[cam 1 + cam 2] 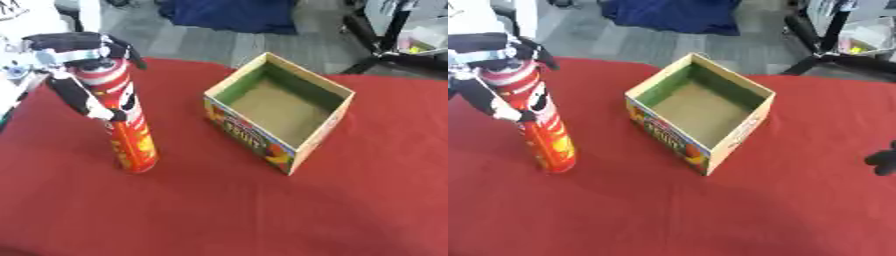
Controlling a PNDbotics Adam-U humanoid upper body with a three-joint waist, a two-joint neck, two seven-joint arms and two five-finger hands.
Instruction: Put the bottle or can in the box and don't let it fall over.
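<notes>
Red cloth covers the worktop (262,210), which fills most of both views; grey floor, a dark blue fabric heap (232,15) and a black tripod leg (385,55) lie beyond its far edge.

A tall red canister (127,125) with orange and white print stands at the left side of the worktop. It leans slightly, top toward the far left, with its base resting on the cloth.

The left hand (83,60) enters from the upper left and is closed around the upper part of the canister. Its black fingers wrap over the top rim, and one black digit with white segments runs down the left side of the canister body.

An open cardboard box (280,110) sits to the right of the canister, well apart from it and turned with one corner toward the viewer. Its inner walls are green, its floor is plain brown, and its near outer face carries colourful fruit print. The box interior holds nothing.

The right hand (883,161) shows only as a dark shape at the right edge of the right eye view, above the cloth; whether its fingers are straight or curled cannot be determined.
</notes>
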